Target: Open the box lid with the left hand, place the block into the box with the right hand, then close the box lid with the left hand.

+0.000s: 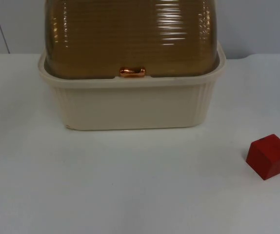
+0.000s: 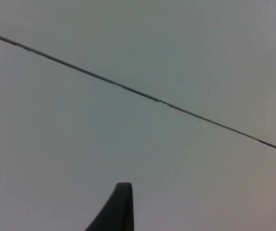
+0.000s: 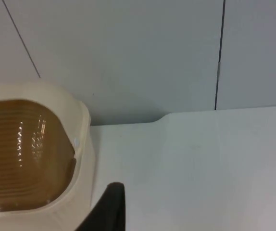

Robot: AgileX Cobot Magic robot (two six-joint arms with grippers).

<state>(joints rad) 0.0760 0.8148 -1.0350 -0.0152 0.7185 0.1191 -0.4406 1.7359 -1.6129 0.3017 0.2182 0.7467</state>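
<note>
A cream box [image 1: 130, 105] stands at the middle back of the table in the top view, its ribbed amber see-through lid [image 1: 130, 34] down and shut. A small copper handle [image 1: 132, 71] sits at the lid's front edge. A red block [image 1: 270, 156] rests on the table at the front right, well apart from the box. The right wrist view looks past one black fingertip [image 3: 110, 209] at the box's corner [image 3: 78, 144] and the lid [image 3: 22, 149]. In the left wrist view one black fingertip [image 2: 119, 209] stands before the grey partition wall.
The white table top [image 1: 130, 185] spreads wide in front of the box. The grey partition wall [image 1: 257, 24] closes off the back, with a dark seam [image 2: 143, 94] running across it in the left wrist view and further seams [image 3: 219, 53] in the right wrist view.
</note>
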